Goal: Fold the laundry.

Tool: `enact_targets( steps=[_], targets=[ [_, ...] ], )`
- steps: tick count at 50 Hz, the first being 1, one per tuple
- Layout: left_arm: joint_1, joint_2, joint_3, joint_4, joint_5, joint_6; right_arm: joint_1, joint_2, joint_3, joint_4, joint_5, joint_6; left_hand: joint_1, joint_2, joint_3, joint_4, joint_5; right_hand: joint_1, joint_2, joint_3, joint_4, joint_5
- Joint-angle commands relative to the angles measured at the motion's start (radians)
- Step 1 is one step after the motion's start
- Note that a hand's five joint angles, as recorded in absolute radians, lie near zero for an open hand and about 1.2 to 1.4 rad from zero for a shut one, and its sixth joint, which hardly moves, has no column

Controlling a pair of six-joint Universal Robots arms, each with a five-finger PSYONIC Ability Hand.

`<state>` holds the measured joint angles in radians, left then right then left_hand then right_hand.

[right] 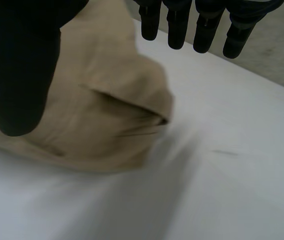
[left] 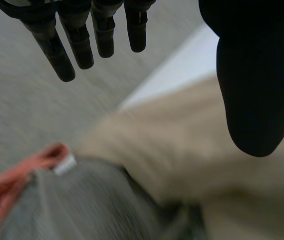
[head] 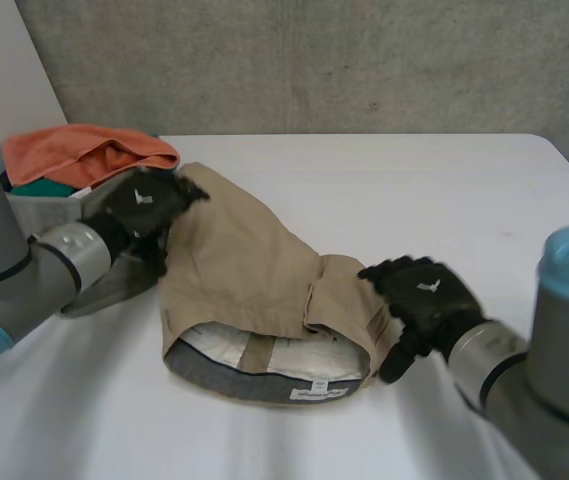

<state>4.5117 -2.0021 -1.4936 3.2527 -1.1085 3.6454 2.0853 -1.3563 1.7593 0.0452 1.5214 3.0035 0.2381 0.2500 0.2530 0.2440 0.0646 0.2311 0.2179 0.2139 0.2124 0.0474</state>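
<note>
Firstly, one white table (head: 444, 190), bearing every other item.

Two arms: the left arm (head: 24, 270) reaches in over the table's left side, and the right arm (head: 554, 340) comes in at the near right.

One pair of tan shorts (head: 244, 260), lying crumpled at the middle of the table. The waistband gapes toward the near edge and shows a grey inner band and white pocket linings.

One grey bin (head: 49, 212), at the far left of the table, just beside the shorts.

One orange towel (head: 84, 150), draped over the top of the bin.

One green cloth (head: 44, 187), tucked under the towel.

Two black hands. The left hand (head: 144, 205) is at the far left edge of the shorts, next to the bin, with fingers straight and thumb spread wide, gripping nothing. The right hand (head: 426, 295) is at the right edge of the shorts by the waistband, likewise spread wide and empty.

One small white label (head: 316, 392), on the grey band.
</note>
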Motion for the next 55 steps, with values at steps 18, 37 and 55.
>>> enact_targets(
  steps=[18,37,55],
  targets=[
    [-0.137,-0.017,-0.039,-0.073,0.107,0.147,0.012,0.171,-0.150,-0.283,0.166,-0.300,1.158,1.146,1.143,1.152,1.157,1.165,1.178,1.182,1.184,1.174],
    [-0.634,-0.001,0.030,0.071,-0.286,-0.337,-0.146,0.535,-0.652,-0.553,0.005,-0.525,1.158,1.146,1.143,1.152,1.157,1.165,1.178,1.182,1.184,1.174],
    [-0.356,0.072,-0.007,0.125,-0.352,-0.275,-0.235,0.189,-0.452,-0.136,0.057,-0.520,0.019,0.008,0.005,0.014,0.018,-0.057,-0.043,-0.039,-0.038,-0.047]
  ],
)
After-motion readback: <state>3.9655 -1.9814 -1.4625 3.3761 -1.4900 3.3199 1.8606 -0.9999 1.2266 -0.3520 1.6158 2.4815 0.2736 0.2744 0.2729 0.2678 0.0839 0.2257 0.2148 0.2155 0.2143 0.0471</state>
